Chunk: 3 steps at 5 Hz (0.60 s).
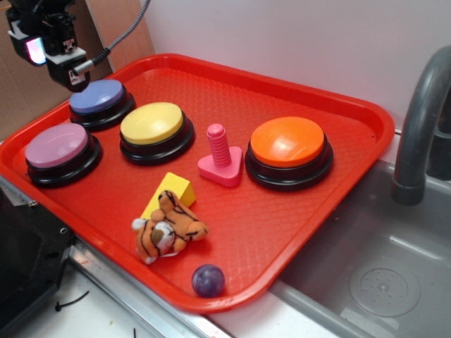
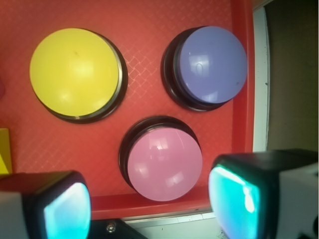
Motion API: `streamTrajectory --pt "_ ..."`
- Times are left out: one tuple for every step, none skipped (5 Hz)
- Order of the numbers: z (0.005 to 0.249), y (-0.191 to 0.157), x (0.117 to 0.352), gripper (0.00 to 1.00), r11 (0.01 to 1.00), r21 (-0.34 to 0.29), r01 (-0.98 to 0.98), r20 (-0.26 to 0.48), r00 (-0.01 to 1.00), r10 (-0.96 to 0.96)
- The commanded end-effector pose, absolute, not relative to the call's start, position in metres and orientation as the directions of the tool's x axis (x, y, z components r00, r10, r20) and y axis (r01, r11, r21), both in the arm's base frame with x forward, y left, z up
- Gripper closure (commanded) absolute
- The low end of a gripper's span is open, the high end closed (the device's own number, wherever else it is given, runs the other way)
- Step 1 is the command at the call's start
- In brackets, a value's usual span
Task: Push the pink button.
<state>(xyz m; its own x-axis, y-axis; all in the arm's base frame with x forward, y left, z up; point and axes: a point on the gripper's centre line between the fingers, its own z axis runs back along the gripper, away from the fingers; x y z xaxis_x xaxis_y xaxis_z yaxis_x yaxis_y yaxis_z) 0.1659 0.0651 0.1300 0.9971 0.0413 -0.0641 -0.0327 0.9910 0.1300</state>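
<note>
Pink button (image 2: 163,162) is sitting untouched below the hovering gripper (image 2: 149,204), jaws spread apart, needing a descent onto its dome.

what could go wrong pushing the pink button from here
1. The gripper hangs above the pink button, near the purple button; a descent off to the side could press the wrong one.
2. The pink button sits close to the tray rim, so an off-centre push might land on the rim.
3. With the jaws open, the dome could slip between the fingers unpressed.
</note>
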Motion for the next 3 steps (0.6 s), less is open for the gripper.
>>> streamTrajectory --pt "0.1495 0.0611 0.1762 0.00 0.990 0.142 -0.018 -0.001 1.000 0.018" --pt "0.1530 0.0603 0.1754 0.00 0.994 0.105 -0.010 0.014 1.000 0.009" --pt "0.1535 0.0619 0.1741 0.00 0.996 0.085 0.035 -0.014 0.999 -0.034"
